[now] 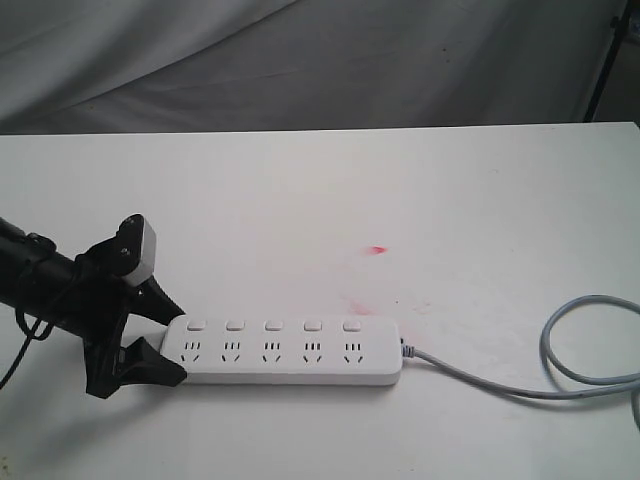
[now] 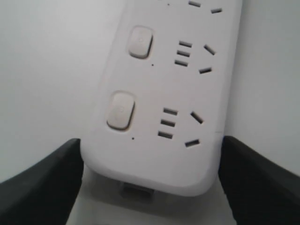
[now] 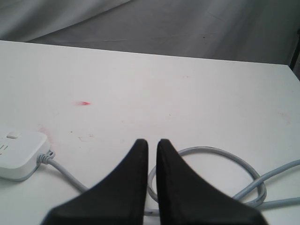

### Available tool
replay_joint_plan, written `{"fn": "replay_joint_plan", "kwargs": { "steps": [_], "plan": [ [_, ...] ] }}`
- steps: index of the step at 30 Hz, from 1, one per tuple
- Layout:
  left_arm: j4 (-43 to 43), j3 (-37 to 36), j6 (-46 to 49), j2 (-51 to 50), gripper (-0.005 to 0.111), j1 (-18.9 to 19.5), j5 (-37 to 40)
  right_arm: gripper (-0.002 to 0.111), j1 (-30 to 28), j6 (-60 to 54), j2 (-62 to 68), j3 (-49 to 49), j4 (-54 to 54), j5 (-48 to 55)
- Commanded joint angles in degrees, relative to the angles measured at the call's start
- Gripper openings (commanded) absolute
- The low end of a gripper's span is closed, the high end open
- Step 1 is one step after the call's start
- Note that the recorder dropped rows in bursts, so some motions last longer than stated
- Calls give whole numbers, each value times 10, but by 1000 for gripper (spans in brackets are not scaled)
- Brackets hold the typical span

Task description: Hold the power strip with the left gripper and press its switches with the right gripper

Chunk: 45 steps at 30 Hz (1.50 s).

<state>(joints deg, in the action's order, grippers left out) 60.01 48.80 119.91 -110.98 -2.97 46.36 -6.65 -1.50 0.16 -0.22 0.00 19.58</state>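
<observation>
Right gripper (image 3: pixel 152 142), jaws together, shows in its wrist view alone.

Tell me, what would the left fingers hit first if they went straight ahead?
The power strip: its end sits between the fingers of the left gripper, so going on would probably press it against the palm, though depth is unclear.

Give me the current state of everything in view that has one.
power strip: flat on the table, sockets up, nothing plugged in
switches: all five untouched; on or off cannot be told
left end effector: jaws either side of the strip's end; grip not confirmed
right end effector: shut, empty, clear of the strip
cable: loose, looped on the table
</observation>
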Motion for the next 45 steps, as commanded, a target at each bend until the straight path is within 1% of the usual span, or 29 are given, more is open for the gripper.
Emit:
{"fn": "replay_joint_plan", "kwargs": {
  "steps": [1, 2, 4, 7, 37, 45],
  "plan": [
    [3, -2, 1, 0, 41, -4, -1, 7, -2, 0, -2, 2, 0, -3],
    [2, -2, 1, 0, 36, -4, -1, 7, -2, 0, -2, 2, 0, -3],
    [-4, -2, 1, 0, 32, -4, -1, 7, -2, 0, -2, 2, 0, -3],
    [-5, -2, 1, 0, 28, -4, -1, 7, -2, 0, -2, 2, 0, -3],
    [-5, -2, 1, 0, 28, -4, -1, 7, -2, 0, -2, 2, 0, -3],
    [-5, -2, 1, 0, 28, -4, -1, 7, -2, 0, -2, 2, 0, -31]
  ]
}}
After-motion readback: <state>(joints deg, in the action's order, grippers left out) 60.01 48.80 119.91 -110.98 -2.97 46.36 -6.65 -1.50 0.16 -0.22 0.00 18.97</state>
